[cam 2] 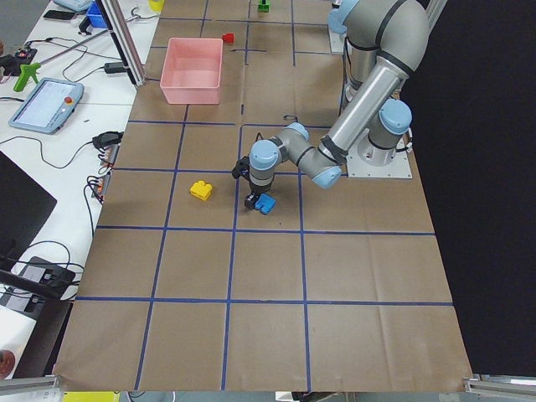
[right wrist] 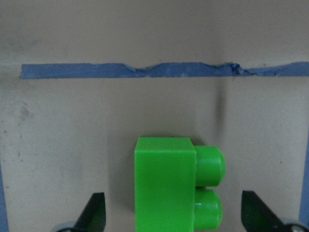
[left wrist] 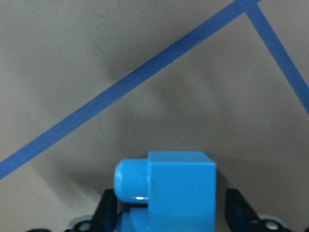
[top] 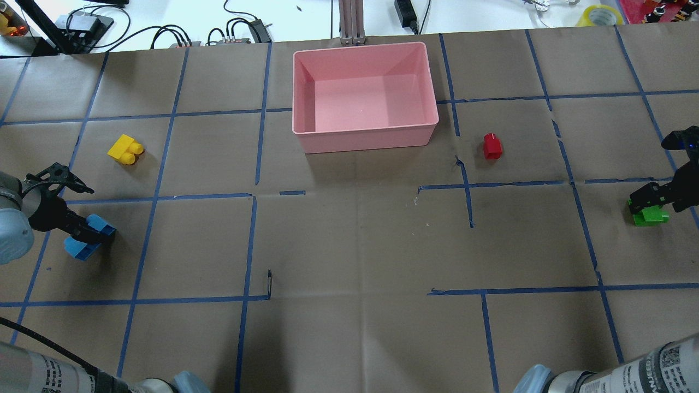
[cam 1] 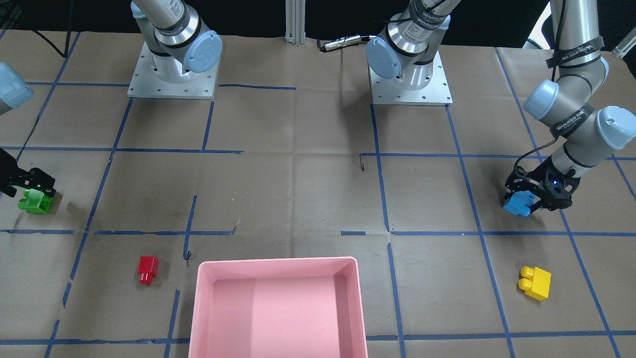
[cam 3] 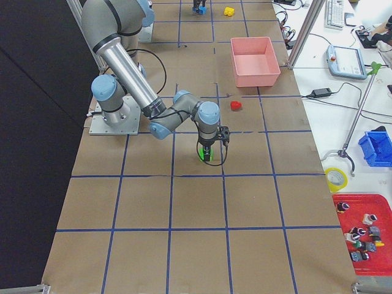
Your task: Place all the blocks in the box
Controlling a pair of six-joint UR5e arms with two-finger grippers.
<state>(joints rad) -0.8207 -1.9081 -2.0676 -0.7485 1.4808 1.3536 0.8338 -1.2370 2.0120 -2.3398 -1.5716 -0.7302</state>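
- Counted four blocks: one green block (right wrist: 164, 188), one blue block (left wrist: 181, 188), one yellow block (cam 1: 535, 283), one red block (cam 1: 147, 269). All glossy moulded plastic, boxy bodies with rounded studs. All four outside the box, out on the bench (cam 1: 298, 189).
- Counted one box (top: 366, 140): pink plastic, rectangular, shallow, with smooth sloped walls and a thin rolled rim. Set at the middle of the bench edge farthest from the arm bases.
- Counted two end effectors, black, two fingers each.
- Left end effector (left wrist: 169, 193): low at the robot's far left, fingers drawn in close on both sides of blue block. Thin gap beside one finger in the wrist view, so cannot tell whether truly pinching.
- Right end effector (right wrist: 174, 197): low at the robot's far right, fingers spread wide, straddling green block with clear space on each side.
- Green block: on its side, two studs pointing sideways.
- Yellow block: two studs showing, lying alone near blue block, on the box's side of it.
- Red block: smallest of the four, near the box on the robot's right, apart from its wall.
- Bench cover: matte brown paper (cam 1: 546, 64), creased, gridded with blue tape (cam 1: 164, 150), wrinkled and torn in spots.
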